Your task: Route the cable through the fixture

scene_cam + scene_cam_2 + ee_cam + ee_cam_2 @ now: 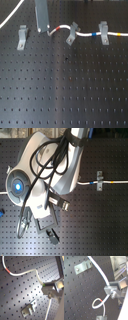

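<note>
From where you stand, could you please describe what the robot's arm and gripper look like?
In the second exterior view the arm is white and rounded, with a glowing blue ring light and thick black cables looped along it. The gripper ends in flat pale grey fingers; the wrist views show grey metal finger blocks with a screw.

Cable (87, 35): thin, white, flexible cord lying on the black perforated desk (65, 90). In the first exterior view it runs from the right edge toward the first exterior view's left, carrying short yellow, blue and red bands, and passes two grey clips before rising in a hump. A separate stretch curves across the upper left corner of that view. In the first wrist view the cable (23, 273) bends in an arc and shows a red band near one end.

Fixture (22, 38): small, narrow grey metal bracket, upright, notched top, flared foot. It stands apart from the cable, at the first exterior view's left; no cord sits in its notch.
</note>
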